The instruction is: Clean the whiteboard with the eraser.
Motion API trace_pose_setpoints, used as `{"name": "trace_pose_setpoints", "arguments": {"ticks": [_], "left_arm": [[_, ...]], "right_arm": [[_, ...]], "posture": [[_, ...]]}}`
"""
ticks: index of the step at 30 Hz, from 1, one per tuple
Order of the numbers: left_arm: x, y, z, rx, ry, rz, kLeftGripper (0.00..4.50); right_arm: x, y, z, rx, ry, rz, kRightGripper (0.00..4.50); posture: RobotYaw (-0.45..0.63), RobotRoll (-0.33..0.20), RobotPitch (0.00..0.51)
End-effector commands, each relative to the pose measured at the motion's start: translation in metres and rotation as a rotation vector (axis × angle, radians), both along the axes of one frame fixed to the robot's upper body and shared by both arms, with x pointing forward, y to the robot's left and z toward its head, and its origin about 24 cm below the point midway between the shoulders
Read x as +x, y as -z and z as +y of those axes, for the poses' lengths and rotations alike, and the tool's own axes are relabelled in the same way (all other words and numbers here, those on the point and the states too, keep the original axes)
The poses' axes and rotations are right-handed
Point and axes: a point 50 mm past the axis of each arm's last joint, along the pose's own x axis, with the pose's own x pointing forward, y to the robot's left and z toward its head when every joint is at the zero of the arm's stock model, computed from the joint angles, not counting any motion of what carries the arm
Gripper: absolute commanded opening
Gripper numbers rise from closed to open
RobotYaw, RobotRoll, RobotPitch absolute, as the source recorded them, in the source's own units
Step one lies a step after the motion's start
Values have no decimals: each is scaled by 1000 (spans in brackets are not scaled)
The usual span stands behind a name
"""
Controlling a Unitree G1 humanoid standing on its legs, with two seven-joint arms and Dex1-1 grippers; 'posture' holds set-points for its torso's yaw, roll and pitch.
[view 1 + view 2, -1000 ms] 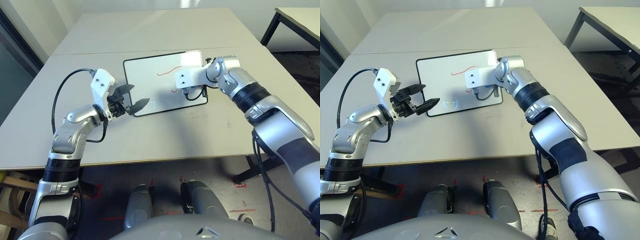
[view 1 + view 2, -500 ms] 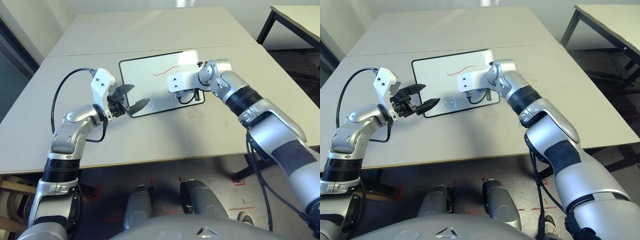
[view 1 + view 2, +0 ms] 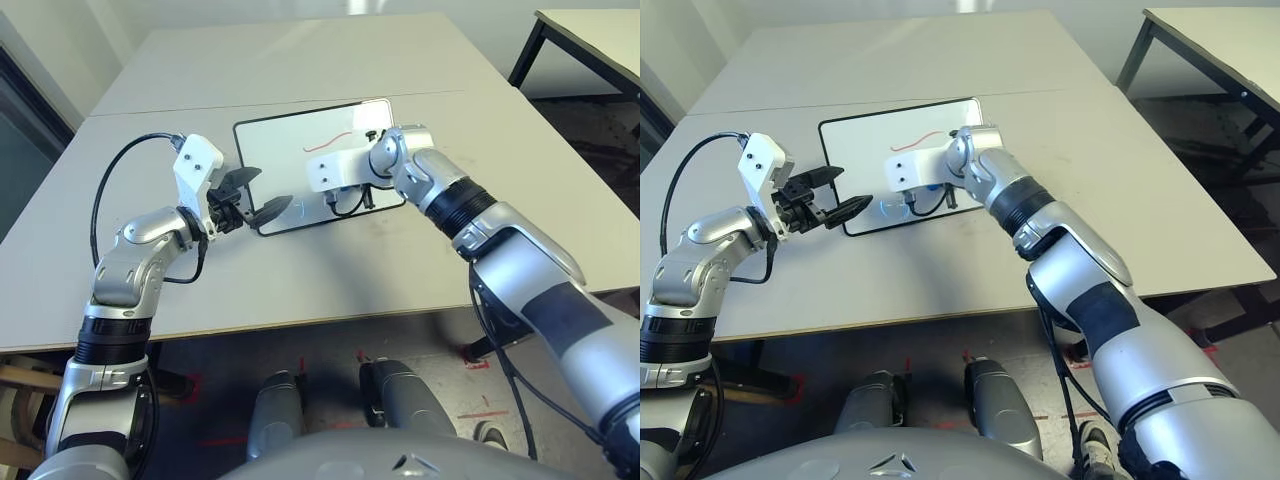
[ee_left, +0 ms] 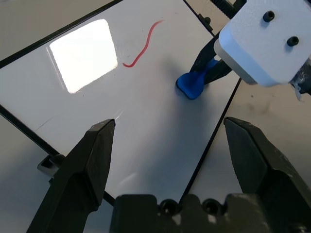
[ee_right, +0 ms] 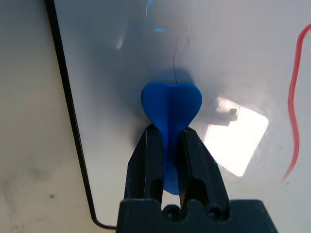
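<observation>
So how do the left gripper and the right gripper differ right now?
The left gripper has its fingers spread wide, while the right gripper is closed on the blue eraser. The left gripper holds nothing; the right gripper has the eraser by its narrow middle. Both have two black fingers.

2 silver arms extended forward, left hand (image 4: 170, 124) spread open
</observation>
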Motion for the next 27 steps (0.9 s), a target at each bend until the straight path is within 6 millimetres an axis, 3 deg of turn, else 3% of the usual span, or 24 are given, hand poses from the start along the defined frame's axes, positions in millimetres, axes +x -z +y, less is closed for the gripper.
{"name": "trace_pose_setpoints", "arguments": {"ticks": [1, 4, 15, 27], "left_arm": [[-1, -1, 3, 3, -11, -3, 4500], [-1, -1, 2, 1, -8, -3, 4500], [1, 0, -1, 0, 2, -2, 4500], [4, 1, -1, 2, 12, 1, 4500]], "right_arm": [[-2, 7, 7, -14, -9, 9, 194], [0, 8, 3, -31, -1, 2, 194], [13, 11, -45, -120, 95, -1, 190], [21, 10, -79, -192, 174, -18, 184]], "posture": [[-15, 0, 54], [-15, 0, 54], [-33, 0, 53], [-45, 0, 54]]}}
